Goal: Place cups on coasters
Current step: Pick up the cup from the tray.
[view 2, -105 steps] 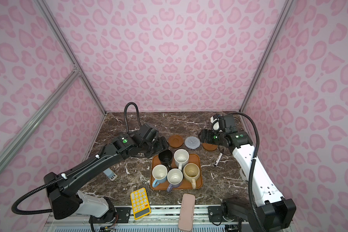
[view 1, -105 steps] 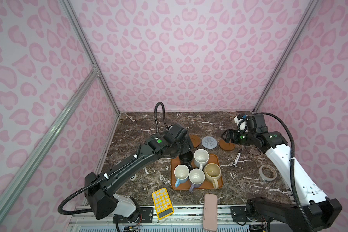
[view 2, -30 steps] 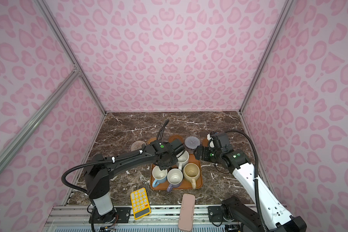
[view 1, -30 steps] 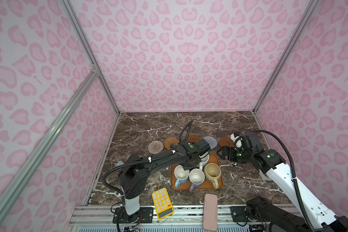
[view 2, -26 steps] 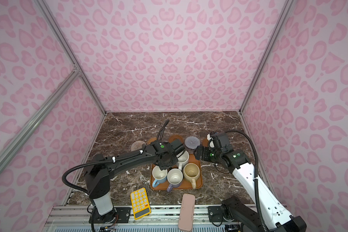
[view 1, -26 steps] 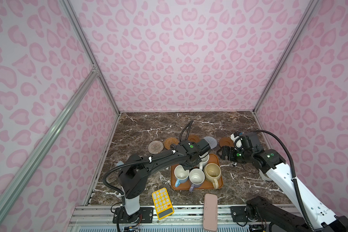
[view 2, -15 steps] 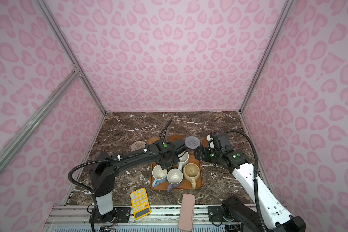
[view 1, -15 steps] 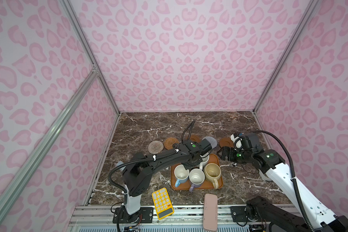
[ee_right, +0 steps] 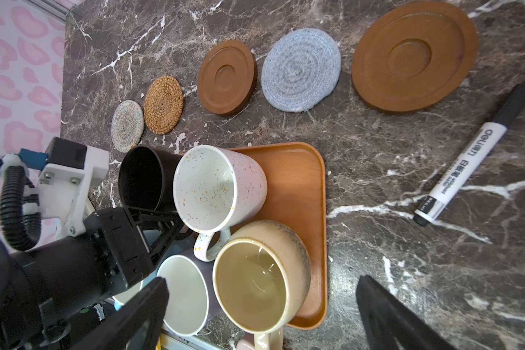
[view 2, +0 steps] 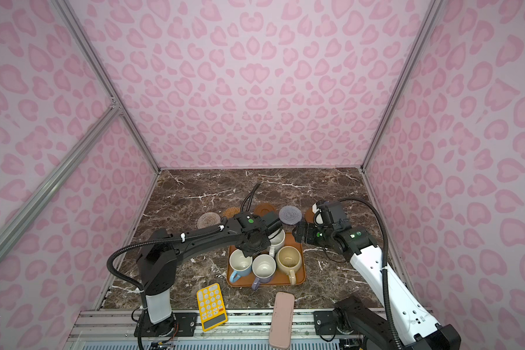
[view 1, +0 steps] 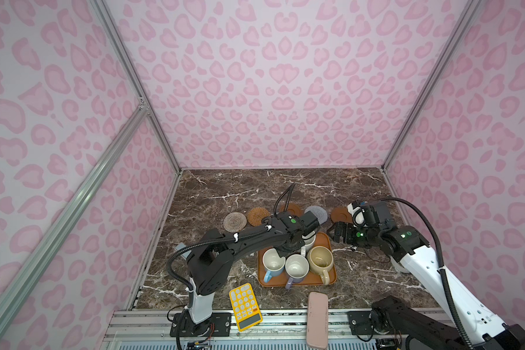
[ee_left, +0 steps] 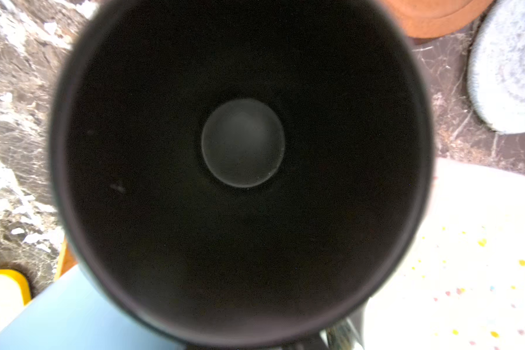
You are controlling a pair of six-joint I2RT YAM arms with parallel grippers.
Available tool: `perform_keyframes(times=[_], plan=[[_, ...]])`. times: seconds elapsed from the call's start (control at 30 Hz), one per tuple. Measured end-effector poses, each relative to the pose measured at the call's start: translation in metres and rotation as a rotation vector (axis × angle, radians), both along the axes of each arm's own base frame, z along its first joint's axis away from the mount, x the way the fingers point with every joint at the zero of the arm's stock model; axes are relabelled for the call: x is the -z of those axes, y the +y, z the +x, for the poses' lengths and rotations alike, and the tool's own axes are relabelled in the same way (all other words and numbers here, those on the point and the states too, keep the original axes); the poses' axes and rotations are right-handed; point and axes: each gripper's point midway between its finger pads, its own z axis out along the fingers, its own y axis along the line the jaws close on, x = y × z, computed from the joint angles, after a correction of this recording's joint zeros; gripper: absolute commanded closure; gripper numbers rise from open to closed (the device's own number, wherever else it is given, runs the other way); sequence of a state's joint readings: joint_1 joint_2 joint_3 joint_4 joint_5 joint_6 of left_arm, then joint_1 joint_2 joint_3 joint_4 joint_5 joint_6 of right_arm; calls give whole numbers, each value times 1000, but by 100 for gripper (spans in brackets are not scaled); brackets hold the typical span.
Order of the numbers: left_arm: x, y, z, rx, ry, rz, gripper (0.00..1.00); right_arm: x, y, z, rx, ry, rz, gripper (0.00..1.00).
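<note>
Brown marbled tabletop (view 1: 225,194) between pink-spotted walls carries an orange-brown rectangular tray (ee_right: 300,197). At its far left corner stands the glossy black mug (ee_right: 143,178), touching the speckled white mug (ee_right: 205,188). The left gripper (ee_right: 169,222) has its jaws drawn nearly together, pinching the black mug at the side facing the other cups. The light-blue mug (view 1: 272,263), lavender mug (view 1: 297,266) and rounder beige mug (view 1: 319,262) share the tray. The right gripper (view 1: 341,233) hangs spread wide, holding nothing, beside the tray. Behind lie, uncovered in a row, the cream woven coaster (ee_right: 127,125), tan rattan coaster (ee_right: 163,104), brown wooden coaster (ee_right: 226,77), grey-blue crocheted coaster (ee_right: 300,69) and second brown wooden coaster (ee_right: 412,56)
</note>
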State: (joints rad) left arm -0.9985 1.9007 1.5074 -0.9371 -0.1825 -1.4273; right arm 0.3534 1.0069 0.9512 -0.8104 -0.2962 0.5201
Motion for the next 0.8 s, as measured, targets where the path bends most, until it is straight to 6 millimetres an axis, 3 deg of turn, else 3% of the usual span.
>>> perform_keyframes(times=[0.33, 0.8], plan=[[-1, 2, 1, 5, -7, 7, 99, 4, 1, 0, -3, 4, 2, 2], [-24, 4, 3, 43, -60, 28, 100, -16, 16, 5, -61, -52, 54, 3]])
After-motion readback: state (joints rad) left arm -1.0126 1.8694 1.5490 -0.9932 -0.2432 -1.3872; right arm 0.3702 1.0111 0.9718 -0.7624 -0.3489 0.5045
